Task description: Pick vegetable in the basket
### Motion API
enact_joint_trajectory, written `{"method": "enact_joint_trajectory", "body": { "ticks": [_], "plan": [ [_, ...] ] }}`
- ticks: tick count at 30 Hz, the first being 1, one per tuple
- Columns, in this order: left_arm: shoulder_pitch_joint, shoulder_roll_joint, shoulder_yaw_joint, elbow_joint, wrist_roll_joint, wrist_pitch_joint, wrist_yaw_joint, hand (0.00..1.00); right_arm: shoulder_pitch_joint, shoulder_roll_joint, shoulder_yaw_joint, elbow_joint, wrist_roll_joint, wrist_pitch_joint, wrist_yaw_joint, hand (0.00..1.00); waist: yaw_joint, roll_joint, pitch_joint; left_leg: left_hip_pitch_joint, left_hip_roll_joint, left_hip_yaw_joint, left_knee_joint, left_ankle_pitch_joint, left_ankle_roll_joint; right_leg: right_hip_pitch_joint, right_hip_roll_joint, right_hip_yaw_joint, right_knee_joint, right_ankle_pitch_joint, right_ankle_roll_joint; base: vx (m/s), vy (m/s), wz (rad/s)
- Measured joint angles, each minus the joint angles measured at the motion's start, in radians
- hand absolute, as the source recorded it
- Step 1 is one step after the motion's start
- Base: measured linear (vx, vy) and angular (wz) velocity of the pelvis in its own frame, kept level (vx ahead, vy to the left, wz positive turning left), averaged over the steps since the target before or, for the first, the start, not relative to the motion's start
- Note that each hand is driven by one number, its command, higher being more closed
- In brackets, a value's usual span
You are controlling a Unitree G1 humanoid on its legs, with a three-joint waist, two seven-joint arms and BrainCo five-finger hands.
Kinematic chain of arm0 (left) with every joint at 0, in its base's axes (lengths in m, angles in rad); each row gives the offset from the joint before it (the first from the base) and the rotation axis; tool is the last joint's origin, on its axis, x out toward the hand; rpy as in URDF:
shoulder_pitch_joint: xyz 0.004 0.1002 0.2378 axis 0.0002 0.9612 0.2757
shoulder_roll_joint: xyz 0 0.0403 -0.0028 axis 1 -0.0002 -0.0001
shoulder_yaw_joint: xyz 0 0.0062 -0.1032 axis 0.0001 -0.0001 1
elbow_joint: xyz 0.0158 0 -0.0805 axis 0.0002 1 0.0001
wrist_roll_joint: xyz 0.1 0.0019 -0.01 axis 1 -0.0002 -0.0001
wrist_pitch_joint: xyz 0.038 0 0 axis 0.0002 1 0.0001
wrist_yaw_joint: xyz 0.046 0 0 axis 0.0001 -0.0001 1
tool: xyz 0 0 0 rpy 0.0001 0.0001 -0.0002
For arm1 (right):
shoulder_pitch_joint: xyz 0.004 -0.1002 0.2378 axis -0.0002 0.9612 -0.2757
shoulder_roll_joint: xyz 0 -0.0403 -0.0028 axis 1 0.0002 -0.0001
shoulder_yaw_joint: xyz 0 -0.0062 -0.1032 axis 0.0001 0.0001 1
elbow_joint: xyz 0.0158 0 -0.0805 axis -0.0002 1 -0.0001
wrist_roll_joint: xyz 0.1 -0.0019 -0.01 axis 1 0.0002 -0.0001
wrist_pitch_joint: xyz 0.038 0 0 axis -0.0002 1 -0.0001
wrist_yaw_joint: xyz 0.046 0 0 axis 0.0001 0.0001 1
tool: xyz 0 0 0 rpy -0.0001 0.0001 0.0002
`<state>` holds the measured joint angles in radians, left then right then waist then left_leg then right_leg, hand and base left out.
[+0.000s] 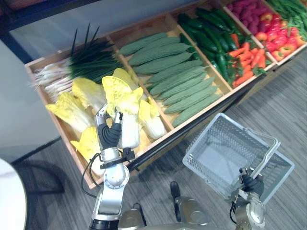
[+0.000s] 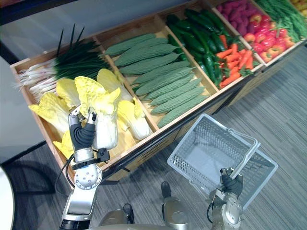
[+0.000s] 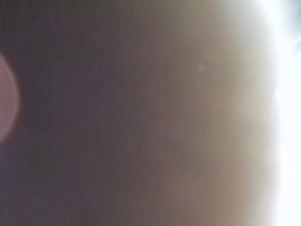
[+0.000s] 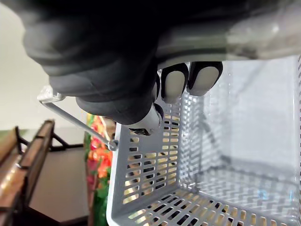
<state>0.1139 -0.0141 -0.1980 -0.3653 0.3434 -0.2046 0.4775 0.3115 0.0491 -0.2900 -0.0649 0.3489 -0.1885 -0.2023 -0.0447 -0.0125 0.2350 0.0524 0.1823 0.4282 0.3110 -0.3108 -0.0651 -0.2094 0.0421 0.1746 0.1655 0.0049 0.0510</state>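
The left arm stands upright before the wooden rack [image 1: 144,25]. Its left hand [image 1: 111,133] is clasped round the white stalk of a cabbage [image 1: 122,96], held erect with its yellow leaves up, over the rack's left-end bin. The stalk hides most of the fingers, and the left wrist view is an unreadable blur. At right, the right hand [image 2: 231,184] has its fingers curled round the handle [image 4: 75,121] of the tilted basket [image 1: 225,148].
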Motion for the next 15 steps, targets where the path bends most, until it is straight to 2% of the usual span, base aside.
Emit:
{"method": "enact_joint_trajectory", "body": {
  "ticks": [1, 2, 4, 5, 6, 7, 8, 9, 10, 11, 12, 13, 14, 15],
  "plan": [
    [0.0, 0.0, -0.007, 0.0, -0.004, -0.001, -0.001, 1.0, -0.004, 0.0, 0.005, -0.01, -0.008, -0.001, -0.002, 1.0, 0.001, 0.0, -0.003, 0.004, 0.008, 0.029, 0.005, -0.003, 0.001, -0.015, -0.019, -0.063, 0.013, -0.005, -0.006, -0.06, 0.006, -1.17],
    [0.0, 0.0, -0.009, 0.002, -0.014, -0.002, -0.004, 1.0, -0.013, 0.0, 0.018, -0.018, -0.01, -0.002, -0.006, 1.0, 0.001, -0.003, -0.006, 0.017, 0.014, 0.063, 0.005, -0.005, 0.001, -0.033, -0.057, -0.168, 0.034, -0.012, -0.018, -0.01, -0.001, -1.1],
    [-0.002, 0.005, -0.004, 0.02, -0.039, -0.002, -0.019, 1.0, -0.045, 0.0, 0.035, -0.006, -0.042, -0.002, -0.011, 1.0, -0.011, -0.005, -0.02, 0.058, 0.032, 0.166, 0.002, -0.015, -0.014, -0.054, -0.17, -0.51, 0.092, -0.04, -0.072, 0.06, -0.039, -1.22],
    [-0.002, 0.007, -0.001, 0.027, -0.045, -0.002, -0.02, 1.0, -0.059, -0.005, 0.035, 0.011, -0.048, -0.002, -0.011, 1.0, -0.012, 0.0, -0.027, 0.066, 0.04, 0.194, -0.002, -0.016, -0.017, -0.05, -0.196, -0.601, 0.103, -0.048, -0.085, 0.12, -0.078, -1.37],
    [-0.002, 0.008, 0.013, 0.036, -0.059, -0.002, -0.02, 1.0, -0.103, -0.023, 0.046, 0.059, -0.055, -0.002, -0.013, 1.0, -0.01, 0.008, -0.033, 0.098, 0.046, 0.26, -0.022, -0.014, -0.023, -0.031, -0.241, -0.787, 0.129, -0.069, -0.12, 0.16, -0.107, -1.77],
    [-0.002, 0.009, 0.029, 0.042, -0.07, -0.002, -0.021, 1.0, -0.152, -0.04, 0.063, 0.104, -0.065, 0.0, -0.014, 1.0, -0.004, 0.011, -0.036, 0.136, 0.046, 0.315, -0.048, -0.01, -0.028, -0.012, -0.272, -0.924, 0.153, -0.066, -0.126, 0.16, -0.122, -1.9],
    [-0.003, 0.008, 0.033, 0.05, -0.077, -0.002, -0.022, 1.0, -0.172, -0.044, 0.07, 0.123, -0.07, 0.0, -0.014, 1.0, -0.001, 0.017, -0.042, 0.148, 0.047, 0.331, -0.059, -0.01, -0.028, -0.012, -0.276, -0.96, 0.161, -0.056, -0.139, 0.18, -0.165, -1.84],
    [-0.022, 0.006, 0.03, 0.084, -0.079, -0.002, -0.033, 1.0, -0.196, -0.055, 0.084, 0.139, -0.081, 0.002, -0.015, 1.0, -0.004, 0.033, -0.05, 0.164, 0.051, 0.353, -0.074, -0.009, -0.029, -0.033, -0.25, -0.94, 0.161, -0.055, -0.141, 0.21, -0.169, -1.44],
    [-0.046, 0.0, 0.02, 0.12, -0.089, -0.002, -0.055, 1.0, -0.206, -0.068, 0.095, 0.139, -0.085, 0.008, -0.015, 1.0, -0.016, 0.054, -0.057, 0.177, 0.068, 0.372, -0.066, 0.003, -0.047, -0.045, -0.209, -0.896, 0.156, -0.057, -0.141, 0.24, -0.168, -1.3],
    [-0.054, -0.001, 0.016, 0.134, -0.096, -0.002, -0.062, 1.0, -0.211, -0.071, 0.105, 0.139, -0.085, 0.014, -0.014, 1.0, -0.022, 0.059, -0.06, 0.177, 0.086, 0.372, -0.031, 0.006, -0.051, -0.043, -0.186, -0.877, 0.144, -0.056, -0.142, 0.28, -0.168, -1.24],
    [-0.066, -0.001, 0.006, 0.154, -0.11, -0.002, -0.068, 1.0, -0.219, -0.078, 0.129, 0.14, -0.085, 0.022, -0.012, 1.0, -0.026, 0.062, -0.062, 0.164, 0.142, 0.37, 0.101, 0.017, -0.041, -0.024, -0.14, -0.831, 0.113, -0.053, -0.145, 0.3, -0.157, -1.47],
    [-0.072, -0.001, 0.002, 0.179, -0.119, -0.003, -0.079, 1.0, -0.226, -0.082, 0.153, 0.149, -0.085, 0.023, -0.011, 1.0, -0.023, 0.062, -0.062, 0.149, 0.208, 0.358, 0.281, 0.066, 0.038, 0.019, -0.089, -0.772, 0.063, -0.045, -0.149, 0.3, -0.14, -1.52],
    [-0.072, 0.001, 0.001, 0.194, -0.121, -0.004, -0.083, 1.0, -0.231, -0.085, 0.172, 0.157, -0.085, 0.022, -0.012, 1.0, -0.021, 0.061, -0.062, 0.128, 0.236, 0.326, 0.377, 0.104, 0.099, 0.046, -0.069, -0.741, 0.035, -0.044, -0.152, 0.3, -0.082, -1.57],
    [-0.076, 0.009, -0.005, 0.229, -0.138, -0.004, -0.085, 1.0, -0.247, -0.103, 0.2, 0.166, -0.085, 0.022, -0.014, 1.0, -0.017, 0.069, -0.065, 0.058, 0.24, 0.193, 0.522, 0.095, 0.141, 0.084, -0.042, -0.678, -0.01, -0.045, -0.156, 0.22, -0.019, -1.38]
  ]
}}
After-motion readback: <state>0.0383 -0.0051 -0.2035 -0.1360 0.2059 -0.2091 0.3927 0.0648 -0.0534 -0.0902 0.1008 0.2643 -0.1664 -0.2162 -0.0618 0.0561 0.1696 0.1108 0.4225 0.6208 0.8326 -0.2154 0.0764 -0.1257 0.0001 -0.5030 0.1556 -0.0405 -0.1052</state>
